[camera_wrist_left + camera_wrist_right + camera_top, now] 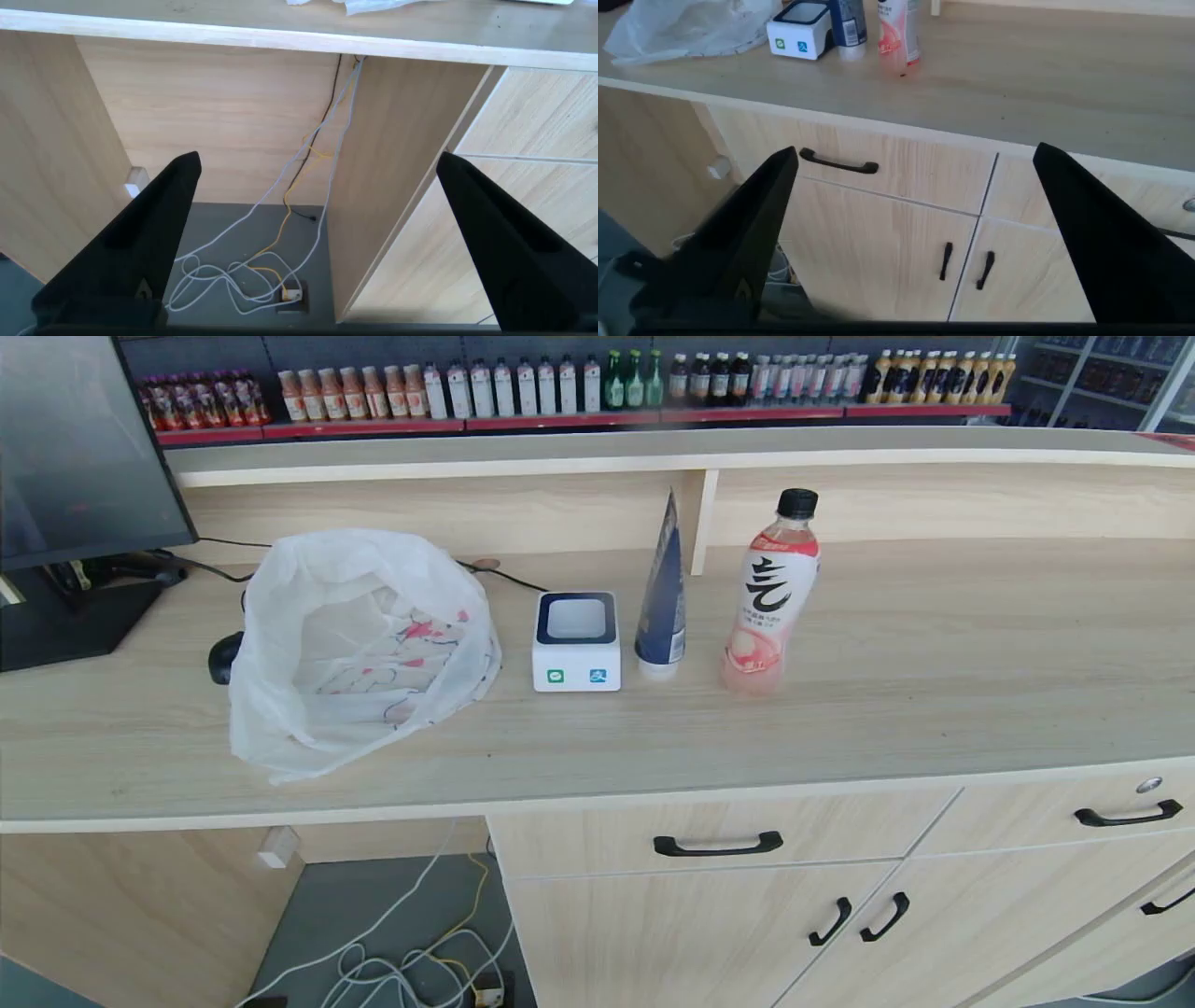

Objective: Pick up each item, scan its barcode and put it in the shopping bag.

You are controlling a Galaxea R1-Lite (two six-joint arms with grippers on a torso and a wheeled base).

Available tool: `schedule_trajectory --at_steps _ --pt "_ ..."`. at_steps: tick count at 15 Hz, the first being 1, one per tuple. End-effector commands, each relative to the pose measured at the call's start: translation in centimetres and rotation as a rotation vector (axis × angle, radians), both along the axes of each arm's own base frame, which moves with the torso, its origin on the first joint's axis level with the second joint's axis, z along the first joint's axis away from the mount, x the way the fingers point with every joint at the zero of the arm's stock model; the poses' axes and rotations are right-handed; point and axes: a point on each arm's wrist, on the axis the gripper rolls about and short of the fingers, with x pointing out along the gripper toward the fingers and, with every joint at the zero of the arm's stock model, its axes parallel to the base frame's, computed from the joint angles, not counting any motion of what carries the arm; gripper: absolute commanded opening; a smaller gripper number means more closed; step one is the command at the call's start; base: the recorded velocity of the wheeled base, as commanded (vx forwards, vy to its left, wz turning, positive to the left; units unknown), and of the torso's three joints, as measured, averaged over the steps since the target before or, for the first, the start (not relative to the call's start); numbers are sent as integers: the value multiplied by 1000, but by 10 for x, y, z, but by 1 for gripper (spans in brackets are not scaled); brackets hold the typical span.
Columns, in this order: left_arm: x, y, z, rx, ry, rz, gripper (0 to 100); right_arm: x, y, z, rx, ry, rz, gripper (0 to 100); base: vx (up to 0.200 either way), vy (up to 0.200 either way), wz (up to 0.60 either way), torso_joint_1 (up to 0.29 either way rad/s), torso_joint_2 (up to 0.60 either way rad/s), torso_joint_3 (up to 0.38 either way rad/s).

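Bag (359, 649): white plastic, mouth open, lying on the left part of the counter (887, 709).
Scanner (576, 641): small white box with a dark-rimmed window on top, just right of the bag.
Tube (662, 593): dark blue, upright on its white cap, just right of the scanner.
Bottle (773, 593): pink drink with a black cap, upright, near the tube's right side and apart from it.
Left gripper (318, 163): jaws wide with nothing between them, low, facing the open space under the counter's left part.
Right gripper (915, 154): jaws wide and holding nothing, in front of the counter's near edge, facing the drawers (719, 845).
Monitor (84, 448): dark, at the far left of the counter.
Mouse (224, 658): dark, at the bag's left edge, partly hidden by it.
Cables (401, 961): loose on the floor under the counter.
Shelf (579, 422): far behind the counter, a row of drink bottles on it.
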Motion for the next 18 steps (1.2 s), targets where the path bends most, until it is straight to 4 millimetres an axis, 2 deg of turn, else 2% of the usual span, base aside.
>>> schedule_trajectory --at_steps 1,4,7,10,13,16,18 --pt "0 0 0 0 0 0 100 33 2 18 -12 126 80 100 0 0 0 0 0 0" --pt "0 0 0 0 0 0 100 57 5 27 -14 200 148 100 0 0 0 0 0 0" --pt "0 0 0 0 0 0 100 81 18 29 -44 217 325 100 0 0 0 0 0 0" --pt "0 0 0 0 2 0 100 103 30 32 -112 194 391 100 0 0 0 0 0 0" --pt "0 0 0 0 0 0 100 121 37 35 -205 130 397 100 0 0 0 0 0 0" --pt "0 0 0 0 0 0 100 131 41 43 -298 79 328 100 0 0 0 0 0 0" --pt "0 0 0 0 0 0 100 136 54 49 -319 75 299 100 0 0 0 0 0 0"
